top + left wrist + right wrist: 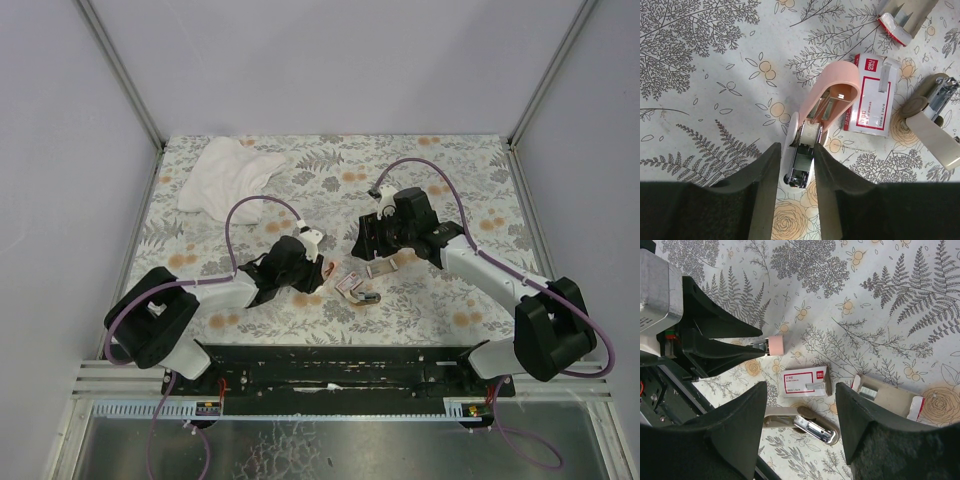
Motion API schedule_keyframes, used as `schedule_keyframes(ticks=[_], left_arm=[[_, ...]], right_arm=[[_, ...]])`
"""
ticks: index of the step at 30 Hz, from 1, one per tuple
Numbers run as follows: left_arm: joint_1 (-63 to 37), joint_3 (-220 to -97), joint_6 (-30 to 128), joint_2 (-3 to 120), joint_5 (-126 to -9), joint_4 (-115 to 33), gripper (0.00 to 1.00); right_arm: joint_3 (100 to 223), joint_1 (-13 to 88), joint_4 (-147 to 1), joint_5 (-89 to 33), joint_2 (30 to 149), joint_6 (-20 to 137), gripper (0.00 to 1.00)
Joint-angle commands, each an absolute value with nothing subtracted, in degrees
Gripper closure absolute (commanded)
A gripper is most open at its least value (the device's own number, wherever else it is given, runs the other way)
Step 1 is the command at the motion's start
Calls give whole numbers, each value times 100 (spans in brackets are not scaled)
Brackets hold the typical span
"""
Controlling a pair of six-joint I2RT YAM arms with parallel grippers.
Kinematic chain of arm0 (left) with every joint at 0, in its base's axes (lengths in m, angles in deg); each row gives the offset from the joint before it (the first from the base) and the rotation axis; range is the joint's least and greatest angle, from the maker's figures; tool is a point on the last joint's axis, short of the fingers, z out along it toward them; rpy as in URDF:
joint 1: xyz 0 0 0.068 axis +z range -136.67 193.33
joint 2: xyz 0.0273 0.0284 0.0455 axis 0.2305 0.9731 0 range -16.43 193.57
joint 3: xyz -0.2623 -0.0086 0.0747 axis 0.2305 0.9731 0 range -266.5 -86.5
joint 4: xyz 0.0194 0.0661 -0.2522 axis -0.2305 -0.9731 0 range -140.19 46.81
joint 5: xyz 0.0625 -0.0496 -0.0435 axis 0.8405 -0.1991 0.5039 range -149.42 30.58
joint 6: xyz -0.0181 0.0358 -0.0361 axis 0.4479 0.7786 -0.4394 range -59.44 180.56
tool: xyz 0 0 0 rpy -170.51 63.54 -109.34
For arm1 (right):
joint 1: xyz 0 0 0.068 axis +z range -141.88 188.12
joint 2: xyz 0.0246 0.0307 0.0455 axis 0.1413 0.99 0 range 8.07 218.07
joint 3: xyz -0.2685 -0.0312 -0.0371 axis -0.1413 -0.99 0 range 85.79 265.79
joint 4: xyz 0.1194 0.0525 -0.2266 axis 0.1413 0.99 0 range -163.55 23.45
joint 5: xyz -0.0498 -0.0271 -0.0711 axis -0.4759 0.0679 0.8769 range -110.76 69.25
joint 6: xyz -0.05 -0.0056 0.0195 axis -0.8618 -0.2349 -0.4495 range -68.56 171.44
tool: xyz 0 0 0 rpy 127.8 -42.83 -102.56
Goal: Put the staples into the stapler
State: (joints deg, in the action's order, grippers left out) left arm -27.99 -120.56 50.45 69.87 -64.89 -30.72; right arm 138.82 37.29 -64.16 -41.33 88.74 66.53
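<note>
Straddles the stapler (832,95) with the left fingers (760,200), grip impossible to tell. Holds the right fingers (735,430) spread, empty. Finds the staples box (872,95) on the bench (700,100), just beside the stapler.

staples (872,95) crowd the stapler (832,92); far mat (715,100) lies open.

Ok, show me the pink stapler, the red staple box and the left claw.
pink stapler (832,75): left wrist view, on its raised pink cover.
red staple box (872,102): left wrist view, on its pale label.
left claw (796,152): left wrist view, midway between its fingertips.
</note>
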Motion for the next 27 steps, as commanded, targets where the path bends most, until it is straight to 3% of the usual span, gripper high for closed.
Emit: schedule_keyframes(ticks=[1,12,22,27], left_arm=[[-2841,-12105,5186,7060,-6355,-3035,67],[-2833,-11948,5023,6693,-6326,-2877,50],[-2773,-11936,4806,6402,-6305,-2893,49],[-2781,-12030,4225,5755,-6250,-3251,35]], right_arm=[[13892,3678,-6588,-4211,8610,6708,36],[13898,3675,-6590,-4254,8621,6715,36],[13893,3671,-6434,-4017,8512,6734,36],[13749,3667,-5888,-3060,8378,6786,37]])
